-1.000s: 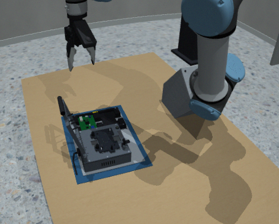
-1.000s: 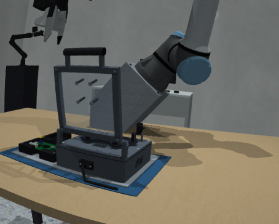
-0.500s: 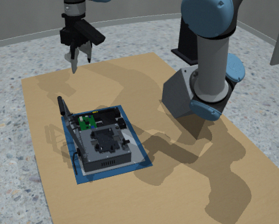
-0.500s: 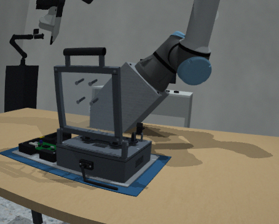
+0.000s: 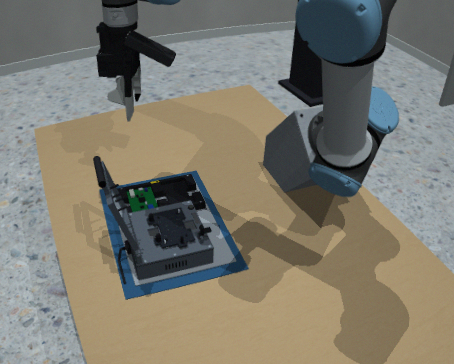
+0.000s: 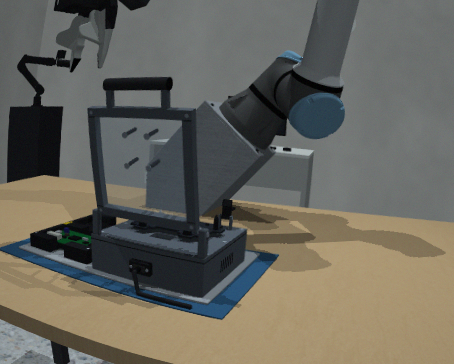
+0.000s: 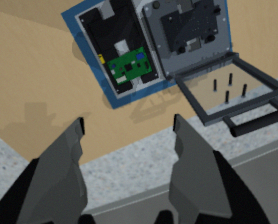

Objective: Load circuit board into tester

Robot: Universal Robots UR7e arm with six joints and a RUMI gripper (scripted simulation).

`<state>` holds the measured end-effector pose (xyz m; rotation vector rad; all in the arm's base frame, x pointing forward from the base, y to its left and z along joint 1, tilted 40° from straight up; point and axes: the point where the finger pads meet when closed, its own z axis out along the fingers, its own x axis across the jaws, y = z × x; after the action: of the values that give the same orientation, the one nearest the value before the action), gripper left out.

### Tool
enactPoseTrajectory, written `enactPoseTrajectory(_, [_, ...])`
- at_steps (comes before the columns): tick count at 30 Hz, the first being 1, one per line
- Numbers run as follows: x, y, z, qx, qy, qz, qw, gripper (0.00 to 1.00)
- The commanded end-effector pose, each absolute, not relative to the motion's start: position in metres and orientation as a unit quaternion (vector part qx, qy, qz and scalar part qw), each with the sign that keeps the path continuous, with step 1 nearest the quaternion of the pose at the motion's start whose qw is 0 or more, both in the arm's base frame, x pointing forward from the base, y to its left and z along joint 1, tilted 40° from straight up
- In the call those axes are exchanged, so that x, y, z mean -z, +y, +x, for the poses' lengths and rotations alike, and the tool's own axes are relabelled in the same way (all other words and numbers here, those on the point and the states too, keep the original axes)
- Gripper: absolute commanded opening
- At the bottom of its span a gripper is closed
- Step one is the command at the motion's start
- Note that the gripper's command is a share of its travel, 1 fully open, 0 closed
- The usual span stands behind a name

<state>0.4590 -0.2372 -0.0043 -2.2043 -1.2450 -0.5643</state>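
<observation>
We have gripper (image 5: 133,109) (image 6: 87,68) (image 7: 129,116) partly open, roughly midway, nothing held, above table level. Green circuit board (image 5: 142,198) (image 6: 75,236) (image 7: 130,66) lies in black tray (image 5: 172,188) (image 6: 45,242) (image 7: 100,30). Just beside: grey tester (image 5: 175,268) (image 6: 150,267) (image 7: 200,61), raised lid (image 5: 120,215) (image 6: 190,165) (image 7: 192,102) standing tall along one edge. Blue mat (image 5: 227,270) (image 6: 235,302) (image 7: 114,101) underneath, on shadowed wood-toned table (image 5: 280,325) (image 6: 350,290) (image 7: 30,85). Beyond, we see speckled floor (image 5: 30,300) (image 6: 25,340) (image 7: 125,175), black pedestal (image 6: 35,145), grey wall (image 5: 225,15) (image 6: 400,100) (image 7: 255,175).
</observation>
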Motion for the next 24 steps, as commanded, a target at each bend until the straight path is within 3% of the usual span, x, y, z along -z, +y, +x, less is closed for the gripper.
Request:
enactPoseTrajectory(1, [0.0040, -0.2377, 0.4589, 0.231, -0.520, -0.782, 0.256, 0.59])
enactPoseTrajectory(24, [0.0046, -0.2373, 0.4590, 0.248, -0.574, -0.743, 0.239, 0.59])
